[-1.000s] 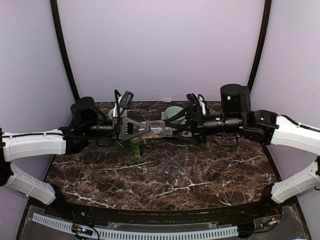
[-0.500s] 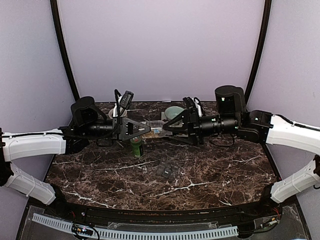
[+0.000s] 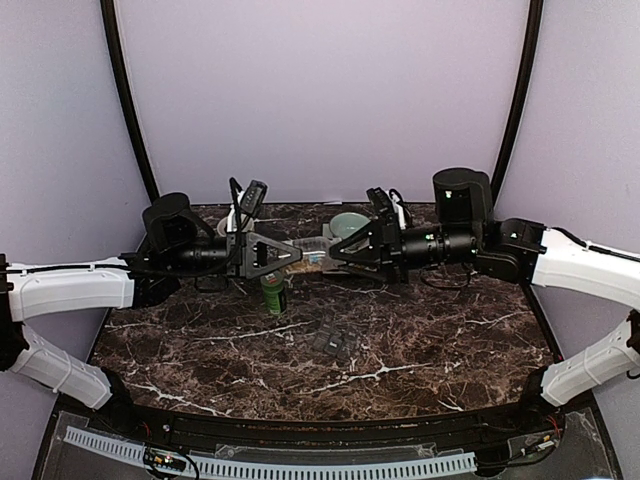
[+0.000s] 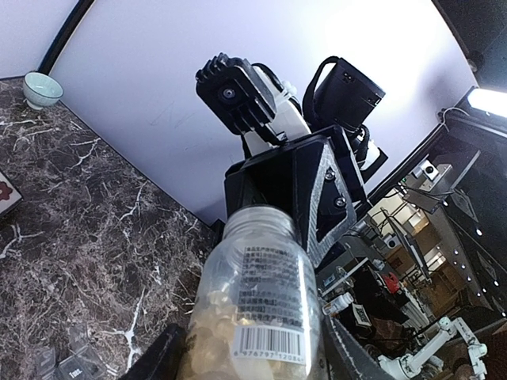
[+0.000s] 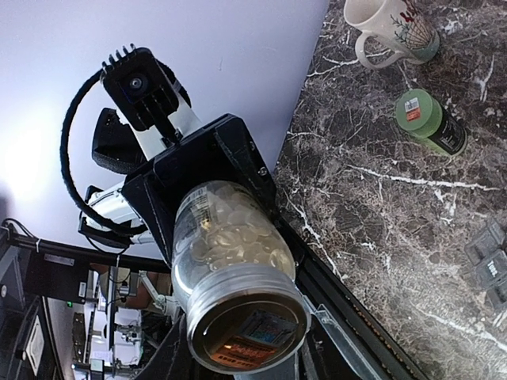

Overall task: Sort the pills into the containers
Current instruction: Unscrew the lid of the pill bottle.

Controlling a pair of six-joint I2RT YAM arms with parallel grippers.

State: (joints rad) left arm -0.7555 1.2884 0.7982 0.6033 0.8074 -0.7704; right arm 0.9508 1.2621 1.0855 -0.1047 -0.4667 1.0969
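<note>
A clear pill bottle full of pale tan pills hangs level in the air between my two grippers. My left gripper is shut on the bottle's body. My right gripper faces it and is closed round the bottle's lid end. The containers, a dark grey strip of square compartments, lie on the marble below and in front. They also show in the right wrist view and the left wrist view.
A dark bottle with a green cap stands below the left gripper. A cream mug stands at the back left. A pale green bowl sits at the back behind the right gripper. Purple walls enclose the table.
My right gripper has closed on the bottle's lid end. The left arm has hardly moved.
</note>
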